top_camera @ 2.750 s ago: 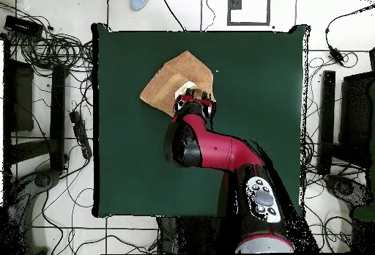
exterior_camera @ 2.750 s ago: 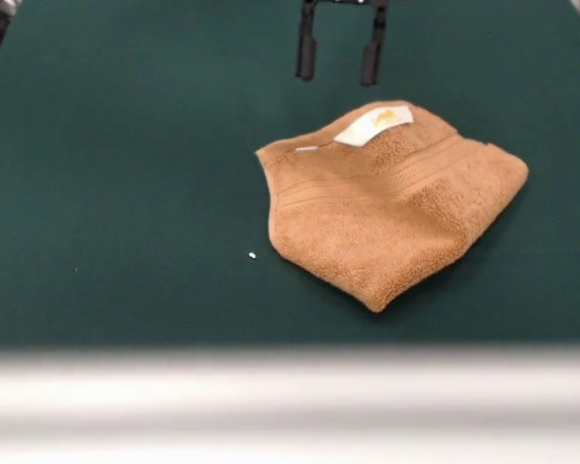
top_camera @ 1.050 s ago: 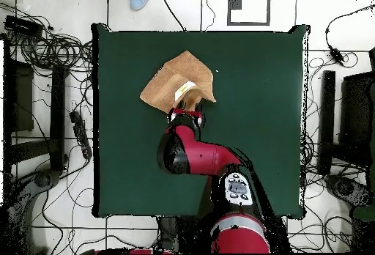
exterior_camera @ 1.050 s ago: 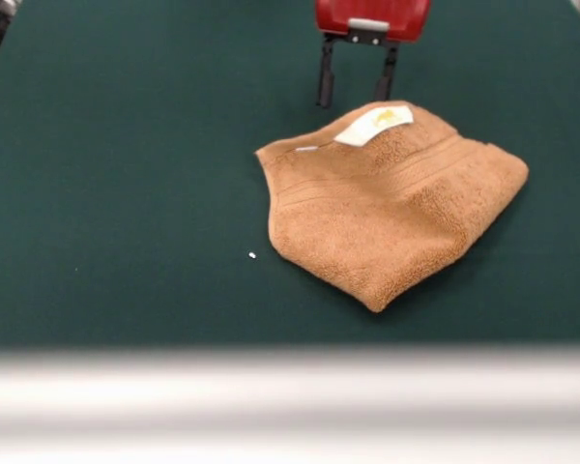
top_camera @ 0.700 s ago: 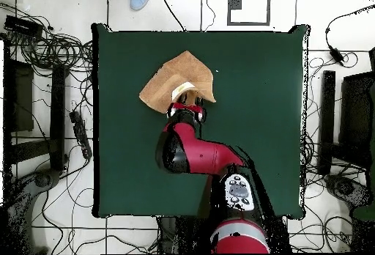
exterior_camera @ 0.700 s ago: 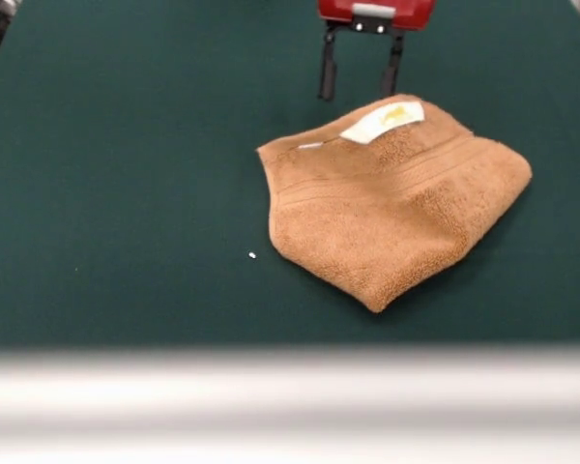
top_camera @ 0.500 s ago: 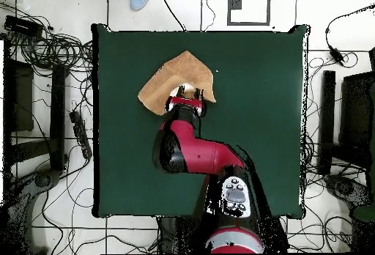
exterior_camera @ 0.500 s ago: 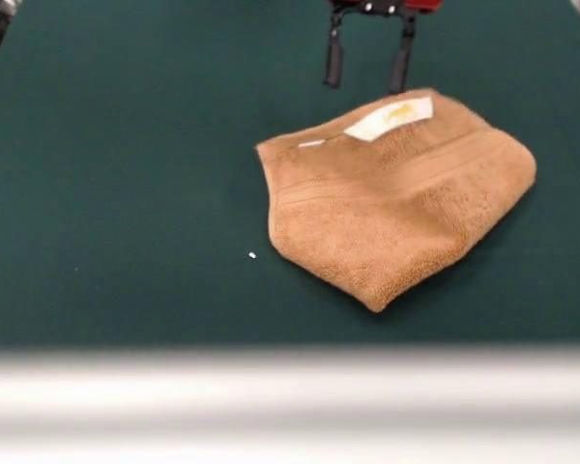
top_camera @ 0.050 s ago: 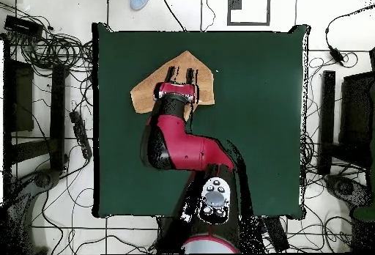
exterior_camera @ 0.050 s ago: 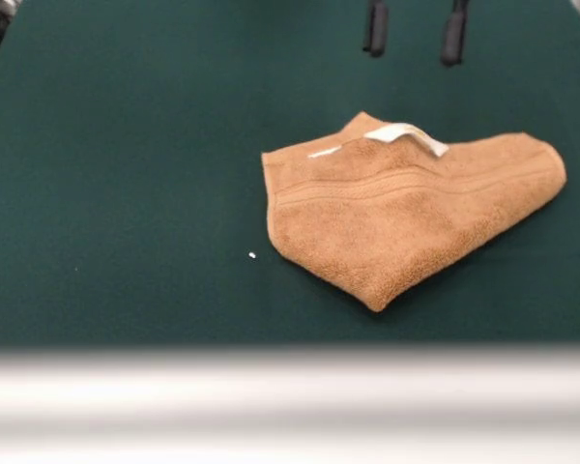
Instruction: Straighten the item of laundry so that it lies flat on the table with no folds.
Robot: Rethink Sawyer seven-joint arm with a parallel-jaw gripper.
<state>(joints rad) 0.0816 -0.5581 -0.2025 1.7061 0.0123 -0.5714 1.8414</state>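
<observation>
Green-clothed desk [exterior_camera @ 0.050 s ago: 126, 145]; orange-tan terry towel [exterior_camera @ 0.050 s ago: 406, 217] folded, toward front edge, white label [exterior_camera @ 0.050 s ago: 406, 135] upturned at its far edge. Tool [exterior_camera @ 0.050 s ago: 414, 39] above it, fingers spread, empty.

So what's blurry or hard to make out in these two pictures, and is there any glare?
Front view: the table's pale front edge is a soft out-of-focus band; the towel is sharp, evenly lit, no glare, and only the pincer tips show at the top. Overhead view: the arm covers part of the towel.
</observation>
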